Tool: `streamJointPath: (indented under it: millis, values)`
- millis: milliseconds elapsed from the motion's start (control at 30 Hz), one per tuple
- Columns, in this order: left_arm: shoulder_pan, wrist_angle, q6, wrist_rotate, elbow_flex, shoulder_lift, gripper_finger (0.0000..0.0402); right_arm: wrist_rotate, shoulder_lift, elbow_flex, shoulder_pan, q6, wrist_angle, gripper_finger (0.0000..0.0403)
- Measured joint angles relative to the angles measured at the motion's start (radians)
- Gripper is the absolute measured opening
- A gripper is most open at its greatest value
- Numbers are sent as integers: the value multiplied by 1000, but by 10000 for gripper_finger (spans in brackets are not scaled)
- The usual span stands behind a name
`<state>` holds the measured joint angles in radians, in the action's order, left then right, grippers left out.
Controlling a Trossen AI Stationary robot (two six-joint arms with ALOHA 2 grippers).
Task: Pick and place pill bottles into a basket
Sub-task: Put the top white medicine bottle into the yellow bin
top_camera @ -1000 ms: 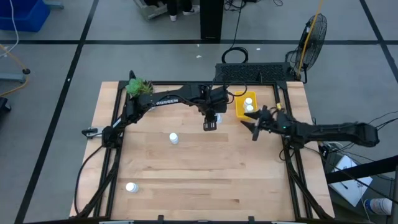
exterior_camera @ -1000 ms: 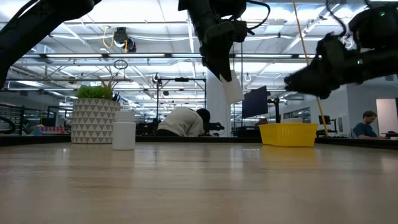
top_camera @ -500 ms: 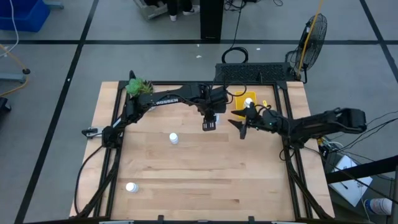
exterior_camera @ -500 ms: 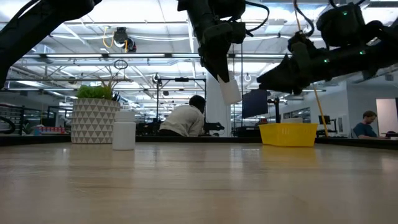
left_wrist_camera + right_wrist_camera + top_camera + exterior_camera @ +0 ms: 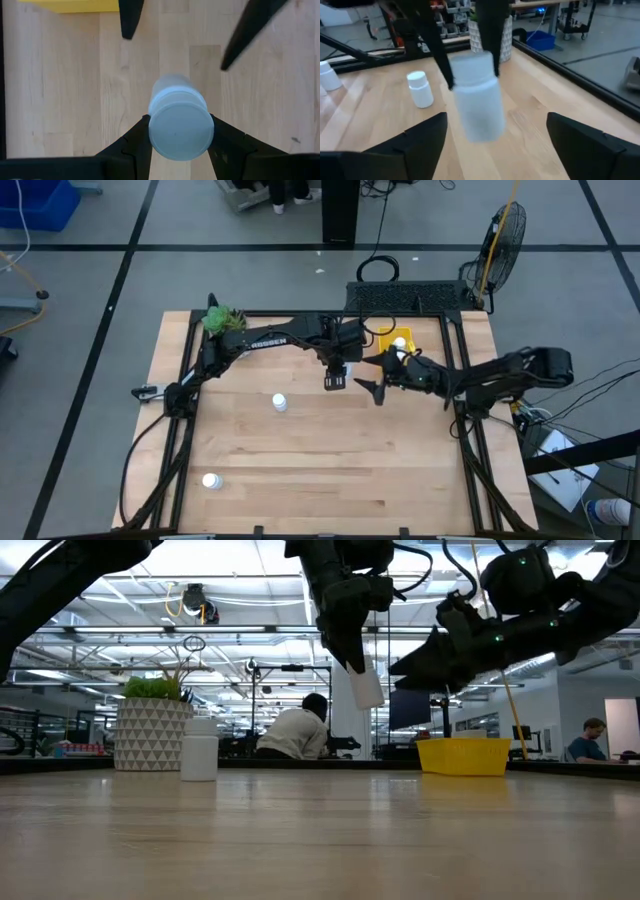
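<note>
**Right arm reaches in toward the held bottle**

Since a second ago the right gripper (image 5: 376, 388) has swung away from the basket (image 5: 385, 346) and across the table toward its middle; it now sits just beside the left gripper (image 5: 334, 379), which has kept its place above the wood. In the low view the right gripper (image 5: 410, 665) has travelled from the far right to a spot close by the raised bottle (image 5: 366, 683).

The left gripper's fingers (image 5: 132, 145) are clamped on either side of a bottle (image 5: 178, 120), held clear of the table with its cap end toward the wrist camera. The right gripper's fingers (image 5: 422, 140) are spread wide, nothing between them, and they point at that same bottle (image 5: 476, 95), near it but not touching.

Another bottle (image 5: 280, 402) stands on the table just beside the left gripper toward the near side, and a third (image 5: 210, 480) stands well apart near the front left corner. The yellow basket lies at the far right of the table, partly hidden by the right arm, with a white bottle (image 5: 400, 344) showing inside it. A plant pot (image 5: 222, 319) stands at the far left corner. In the low view a person (image 5: 296, 733) bends over in the room behind.
</note>
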<state>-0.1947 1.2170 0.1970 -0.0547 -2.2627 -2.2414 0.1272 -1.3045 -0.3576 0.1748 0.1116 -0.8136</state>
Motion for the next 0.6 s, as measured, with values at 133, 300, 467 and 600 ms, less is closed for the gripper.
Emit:
streamJointPath:
  millis: [133, 300, 467, 600]
  values:
    - [-1, 0, 0, -1, 0, 0, 157, 1, -27, -28, -15, -21, 3, 345]
    - [-1, -5, -1, -5, 0, 0, 157, 1, -55, -68, -21, -30, -4, 345]
    - [-1, -7, 0, -6, 0, 3, 157, 0, -90, -89, -20, -41, -3, 345]
    - [-1, -12, 0, -6, 0, 21, 157, 0, -119, -96, -20, -42, -5, 345]
